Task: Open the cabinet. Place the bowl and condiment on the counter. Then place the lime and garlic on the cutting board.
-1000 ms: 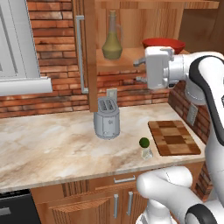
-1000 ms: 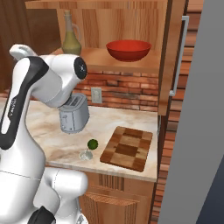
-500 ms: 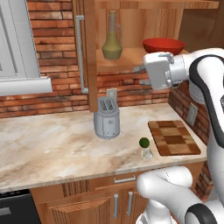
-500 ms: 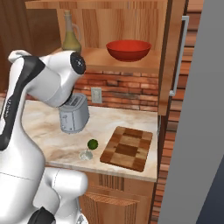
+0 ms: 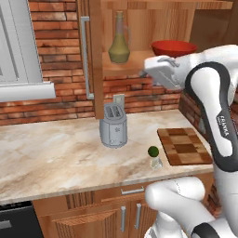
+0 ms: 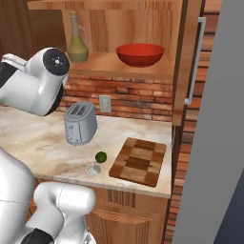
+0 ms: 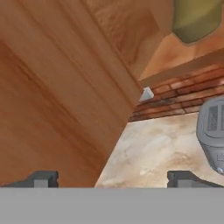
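The warm-brown wooden wall cabinet (image 5: pixel 95 56) is standing open across the top of both base views, so the first step is looking done; its door with the long silver bar handle is hanging at upper left in the left base view. The long beige marble-patterned surface (image 5: pixel 51 153) is stretching across the middle of the frame, carrying a grey two-slot toaster (image 5: pixel 113 126) near centre. The white arm is reaching in from the right, its end effector (image 7: pixel 112 178) sitting at mid height in front of the shelf, with its two dark tips spread wide apart and holding nothing.

The wide glossy red bowl (image 6: pixel 140 54) is sitting on the shelf at upper centre of the right base view, and the pear-shaped olive-green glass bottle (image 6: pixel 77 40) is standing to its left; neither is on the surface yet. The square block-patterned wooden cutting board (image 6: pixel 138 161) is lying bare at lower centre. The small dark green lime (image 6: pixel 101 157) is resting just left of the board, with the pale whitish garlic bulb (image 6: pixel 93 167) right beside it. Judging by this, four placements are remaining.
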{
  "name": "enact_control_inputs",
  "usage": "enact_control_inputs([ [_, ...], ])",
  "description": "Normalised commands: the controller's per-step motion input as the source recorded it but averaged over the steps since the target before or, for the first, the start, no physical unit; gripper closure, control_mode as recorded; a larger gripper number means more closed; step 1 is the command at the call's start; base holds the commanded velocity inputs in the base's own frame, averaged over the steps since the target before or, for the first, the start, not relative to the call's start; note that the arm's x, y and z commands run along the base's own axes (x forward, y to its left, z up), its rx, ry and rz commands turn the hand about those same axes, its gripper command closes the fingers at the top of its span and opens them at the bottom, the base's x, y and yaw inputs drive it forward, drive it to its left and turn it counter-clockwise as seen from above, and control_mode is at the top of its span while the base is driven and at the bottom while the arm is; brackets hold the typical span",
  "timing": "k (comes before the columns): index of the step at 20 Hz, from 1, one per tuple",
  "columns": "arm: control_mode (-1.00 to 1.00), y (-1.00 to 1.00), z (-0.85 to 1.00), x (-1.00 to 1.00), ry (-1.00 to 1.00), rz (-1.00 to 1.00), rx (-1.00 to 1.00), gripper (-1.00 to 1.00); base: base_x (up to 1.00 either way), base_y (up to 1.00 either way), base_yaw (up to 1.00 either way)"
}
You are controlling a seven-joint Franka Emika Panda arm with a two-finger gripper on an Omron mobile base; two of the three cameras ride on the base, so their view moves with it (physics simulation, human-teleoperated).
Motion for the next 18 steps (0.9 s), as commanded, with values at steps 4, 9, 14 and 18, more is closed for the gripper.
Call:
enact_control_inputs([
  [4,-1.0,0.0,0.0,0.0,-0.38,-0.22,-0.17,-1.0,0.0,0.0,0.0],
  [9,-1.0,-0.14,0.03,0.0,-0.28,-0.18,-0.07,-1.0,0.0,0.0,0.0],
  [14,-1.0,-0.27,0.21,0.0,-0.13,-0.21,-0.06,-1.0,0.0,0.0,0.0],
  [18,-1.0,-0.37,0.23,0.0,-0.04,-0.22,-0.07,-1.0,0.0,0.0,0.0],
])
